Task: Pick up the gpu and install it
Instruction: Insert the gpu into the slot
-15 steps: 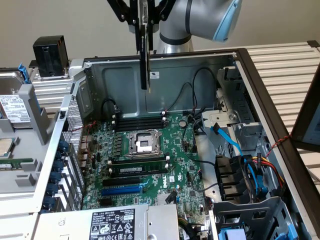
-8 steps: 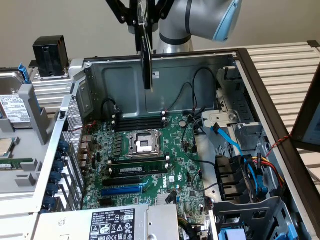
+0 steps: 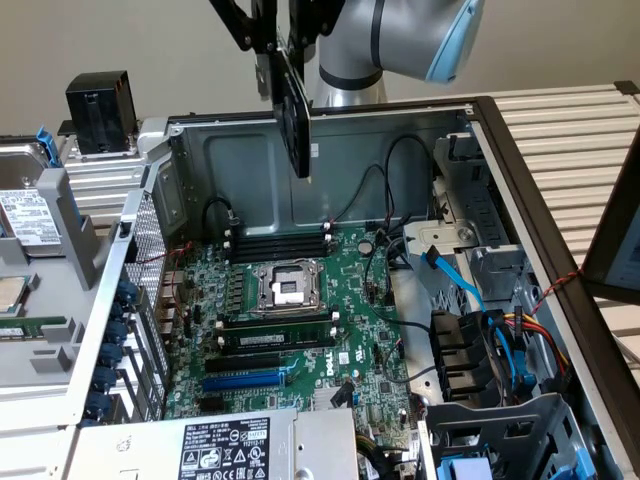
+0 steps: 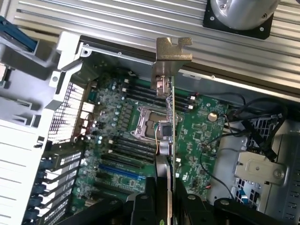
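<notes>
black-shrouded gpu (image 3: 297, 110) pinched edge-on in the gripper (image 4: 165, 201), jaws partway closed on its upper end. hanging well above the green motherboard (image 3: 370, 300), long axis vertical, metal bracket (image 4: 173, 49) toward the far case wall. blue pcie slot (image 3: 245, 380) lying flat below, off toward the power supply (image 3: 225, 445).

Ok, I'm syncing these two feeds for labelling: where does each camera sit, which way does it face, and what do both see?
Exterior view: off the arm, raised beside the open case, looking down at the motherboard; the arm and end effector show, holding the gpu upright above it.
Wrist view: on the wrist, looking down along the edge of the gpu to the motherboard; the end effector shows.
Shared: gpu, motherboard, CPU socket.
</notes>
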You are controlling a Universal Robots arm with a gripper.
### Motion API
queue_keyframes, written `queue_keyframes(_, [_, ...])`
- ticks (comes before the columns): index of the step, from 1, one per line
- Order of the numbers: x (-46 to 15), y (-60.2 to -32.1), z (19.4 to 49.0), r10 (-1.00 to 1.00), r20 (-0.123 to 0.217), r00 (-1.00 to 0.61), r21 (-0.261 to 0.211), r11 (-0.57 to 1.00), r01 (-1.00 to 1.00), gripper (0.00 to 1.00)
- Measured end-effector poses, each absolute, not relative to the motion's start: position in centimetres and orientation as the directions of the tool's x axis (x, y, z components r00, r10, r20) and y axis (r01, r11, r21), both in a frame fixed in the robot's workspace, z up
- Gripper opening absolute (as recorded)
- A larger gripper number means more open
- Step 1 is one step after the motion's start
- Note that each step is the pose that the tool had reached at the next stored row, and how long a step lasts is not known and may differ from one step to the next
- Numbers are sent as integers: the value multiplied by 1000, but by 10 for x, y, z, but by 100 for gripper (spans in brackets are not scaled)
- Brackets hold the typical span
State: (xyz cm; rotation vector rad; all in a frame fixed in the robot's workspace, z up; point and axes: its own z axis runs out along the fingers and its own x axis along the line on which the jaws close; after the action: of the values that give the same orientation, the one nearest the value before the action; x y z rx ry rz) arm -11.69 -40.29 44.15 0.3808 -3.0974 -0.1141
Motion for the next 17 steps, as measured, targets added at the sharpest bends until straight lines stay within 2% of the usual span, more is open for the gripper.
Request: queue_keyframes(17, [-117,-403,441,-528,10,-849,75,847,-526,27])
